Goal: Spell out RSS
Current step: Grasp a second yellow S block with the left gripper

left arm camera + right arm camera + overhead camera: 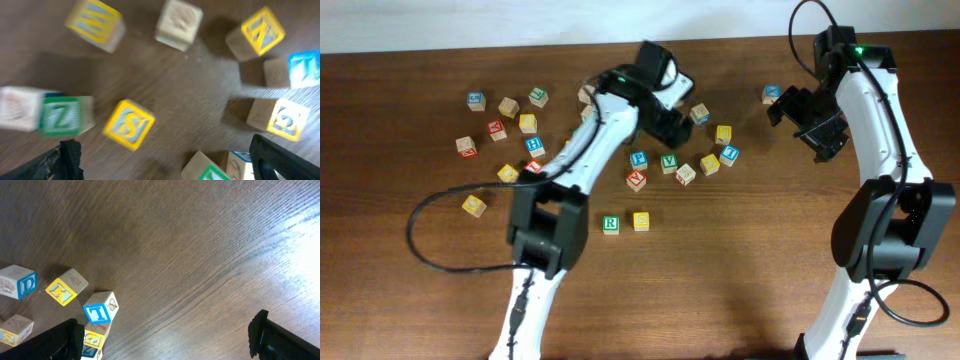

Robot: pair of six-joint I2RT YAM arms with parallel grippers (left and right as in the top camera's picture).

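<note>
The R cube (610,224) and 1 yellow cube (641,221) are set side by side; 1 S cube (129,124) is left to place, framed below the spread, empty left gripper (165,160); the right gripper (165,337) is also spread.

Likely a robotics lab: a left arm (592,145) and right arm (882,120) stand at a dark wooden bench (740,270) strewn with letter cubes (528,123), a white wall (520,15) behind.

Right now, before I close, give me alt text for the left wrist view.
A yellow-faced S cube lies on the wooden table just ahead of the open, empty left gripper. Other letter cubes ring it, a green-lettered cube at its left; the picture is blurred.
</note>
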